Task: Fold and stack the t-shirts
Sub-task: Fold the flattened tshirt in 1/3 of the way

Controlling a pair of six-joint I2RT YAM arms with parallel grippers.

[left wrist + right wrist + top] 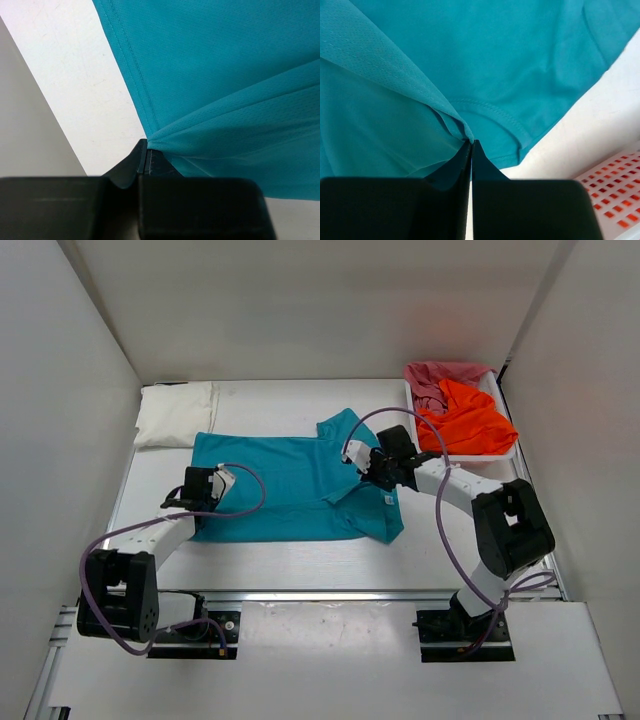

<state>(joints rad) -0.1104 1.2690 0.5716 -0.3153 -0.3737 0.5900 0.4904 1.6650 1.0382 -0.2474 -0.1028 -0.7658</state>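
Left gripper (145,152) is clenched on the 9 o'clock hem of the teal-blue soft cloth t-shirt (290,485), spread at the centre of the white table (300,562); right gripper (471,146) pinches its 3 o'clock collar end. Best to open both together now, letting go of the fabric as it is laid down.

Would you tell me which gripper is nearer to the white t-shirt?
Left. The left gripper pinches the teal t-shirt close in front of the white t-shirt; the right gripper pinches it farther right, near the basket.
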